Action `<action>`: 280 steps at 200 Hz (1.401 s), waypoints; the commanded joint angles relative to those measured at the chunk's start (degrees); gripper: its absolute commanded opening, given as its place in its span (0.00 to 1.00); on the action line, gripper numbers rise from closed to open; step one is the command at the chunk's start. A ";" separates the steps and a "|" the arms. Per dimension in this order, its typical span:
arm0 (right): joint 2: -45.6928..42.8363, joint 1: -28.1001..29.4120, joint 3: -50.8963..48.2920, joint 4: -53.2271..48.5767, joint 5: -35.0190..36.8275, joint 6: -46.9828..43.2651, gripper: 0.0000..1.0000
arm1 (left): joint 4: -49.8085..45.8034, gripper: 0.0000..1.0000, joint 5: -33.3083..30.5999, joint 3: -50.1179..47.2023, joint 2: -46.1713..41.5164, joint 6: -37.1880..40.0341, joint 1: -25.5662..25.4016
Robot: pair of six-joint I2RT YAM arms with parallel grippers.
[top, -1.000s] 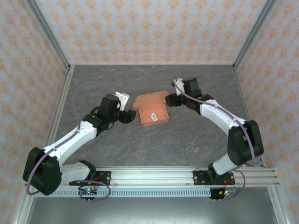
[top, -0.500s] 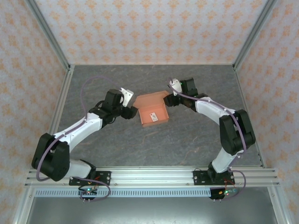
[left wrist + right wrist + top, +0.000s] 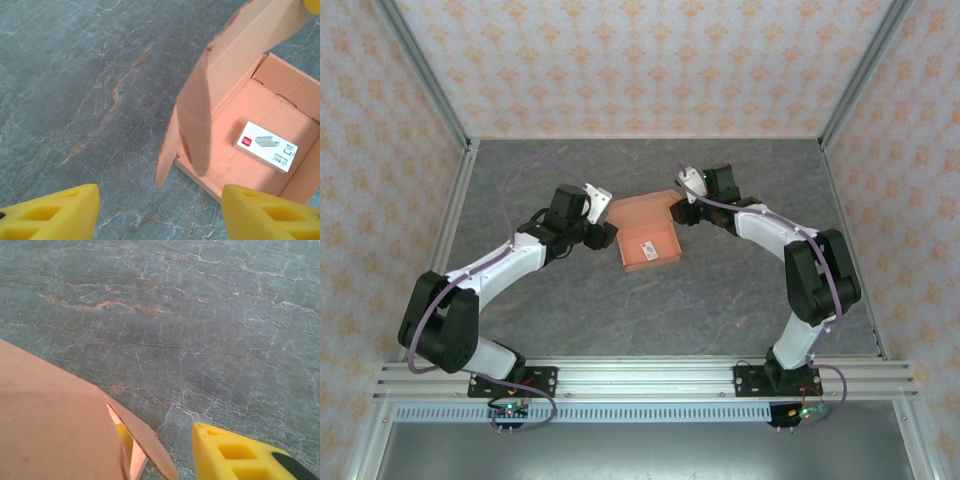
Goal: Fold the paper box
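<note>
Closer to paper box (image 3: 650,246) now: left fingers (image 3: 50,212) spread; right fingers (image 3: 235,452) straddling flap (image 3: 55,415), grip unclear.

The right gripper (image 3: 160,437) has its jaws apart. One yellow finger (image 3: 235,455) is bare, and the other is mostly hidden behind a salmon flap of the paper box (image 3: 55,425). The flap's edge reaches between them, clear of the bare finger. Grey marbled table (image 3: 200,315) lies beyond the fingertips.
</note>
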 commanded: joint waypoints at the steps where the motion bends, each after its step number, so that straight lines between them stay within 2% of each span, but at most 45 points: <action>1: -0.13 -0.18 1.49 0.99 -1.44 -0.20 0.30 | 0.60 0.64 0.90 2.24 0.80 1.33 0.62; 93: -0.96 -0.14 1.17 0.22 -0.48 -1.01 0.09 | -0.08 0.61 2.03 3.97 3.00 1.20 1.85; 128: -1.40 -0.16 1.02 -0.34 0.05 -2.05 0.07 | -0.52 0.62 2.87 3.45 1.12 1.67 3.34; 162: -1.71 -0.12 1.32 -1.27 0.32 -3.32 0.03 | -2.52 0.63 7.31 5.17 0.94 3.40 6.67; 198: -2.01 -0.13 1.52 -1.81 0.57 -4.11 0.00 | -4.51 0.64 14.99 7.92 4.11 6.52 8.53; 227: -2.06 -0.13 1.65 -1.91 0.74 -4.23 0.00 | -5.65 0.65 18.45 11.19 8.01 7.74 9.27; 280: -2.11 -0.12 1.69 -1.84 0.98 -4.19 0.00 | -5.70 0.63 21.01 14.05 12.82 7.80 9.49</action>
